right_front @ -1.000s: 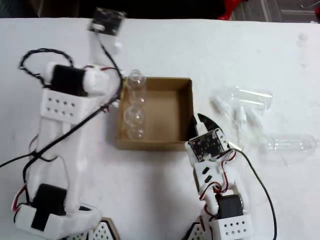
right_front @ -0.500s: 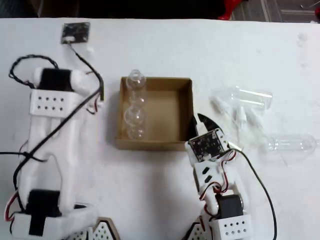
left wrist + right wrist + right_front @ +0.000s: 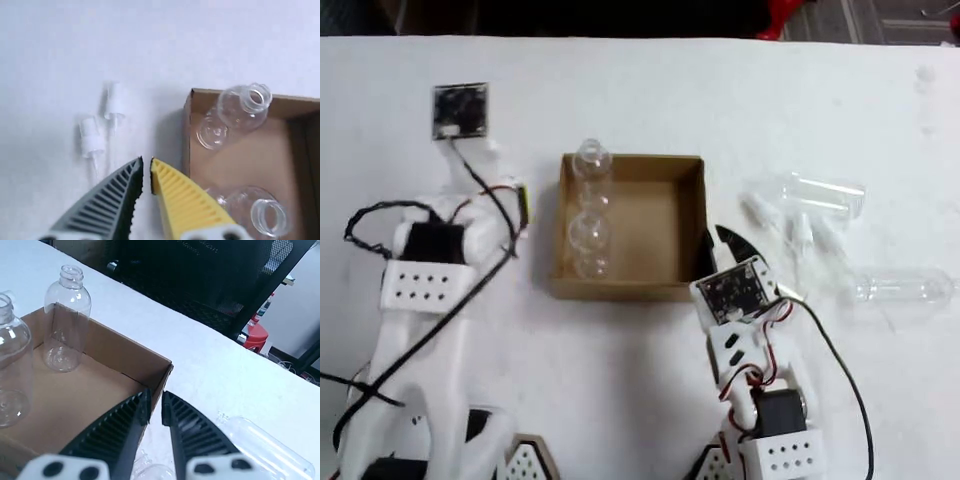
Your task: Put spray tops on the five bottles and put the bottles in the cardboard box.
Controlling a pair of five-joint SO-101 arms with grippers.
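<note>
Left pincer (image 3: 146,166), nearly closed and empty, hangs above the bench (image 3: 50,45) near two spray tops (image 3: 91,141). Right pincer (image 3: 155,402), likewise nearly closed, holds nothing beside the cardboard box (image 3: 120,352).

1. In the left wrist view the cardboard box (image 3: 235,170) runs off the picture's edge, as does the nearer bottle (image 3: 260,212) inside it.
2. In the right wrist view the edge cuts a standing bottle (image 3: 12,365) in the box and a lying bottle (image 3: 265,442) on the table.
3. The right gripper (image 3: 155,395) half covers a clear thing (image 3: 150,472); what it is cannot be told.
4. In the high view the spray tops (image 3: 800,235), at 3 o'clock from the box, are too faint to count.
</note>
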